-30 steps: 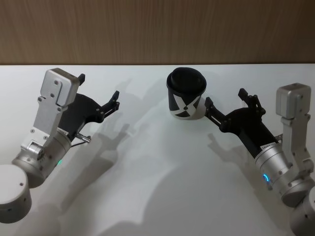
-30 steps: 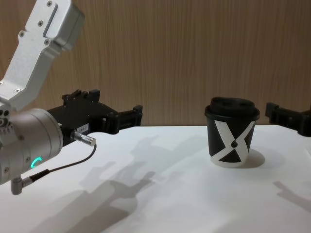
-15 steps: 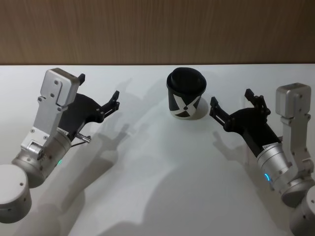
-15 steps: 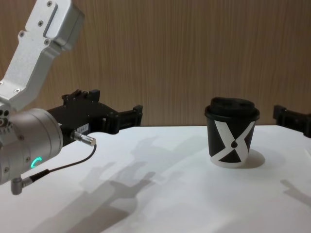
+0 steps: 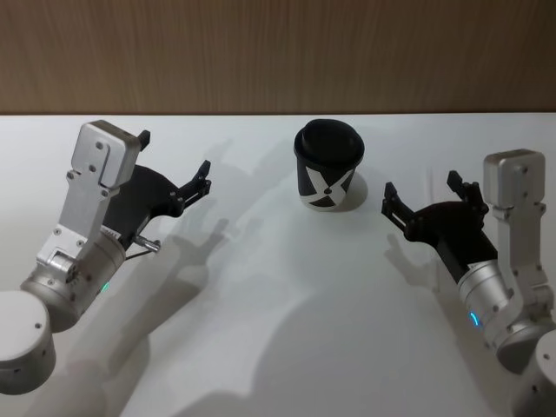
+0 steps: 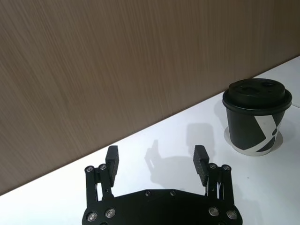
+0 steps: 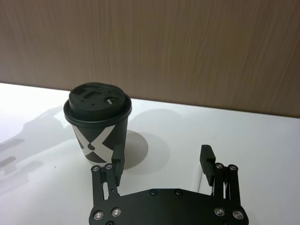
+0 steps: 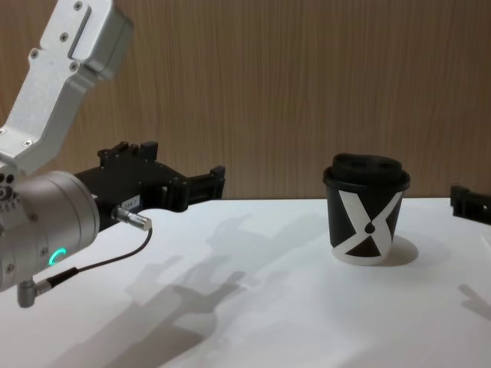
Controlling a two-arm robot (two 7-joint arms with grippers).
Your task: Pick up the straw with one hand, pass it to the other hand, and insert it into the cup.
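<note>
White bench (image 5: 278, 330) under a wooden wall (image 5: 278, 52) carries one lidded black cup (image 5: 327, 176), upright. Two end effectors flank it without touching: left end effector (image 5: 175, 152) and right end effector (image 5: 421, 184), both spread wide, the right nearer.

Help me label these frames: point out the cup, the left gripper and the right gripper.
cup (image 8: 367, 211): chest view, front wall.
left gripper (image 6: 156, 157): left wrist view, gap midway between its open fingers.
right gripper (image 7: 162, 157): right wrist view, gap midway between its open fingers.
</note>
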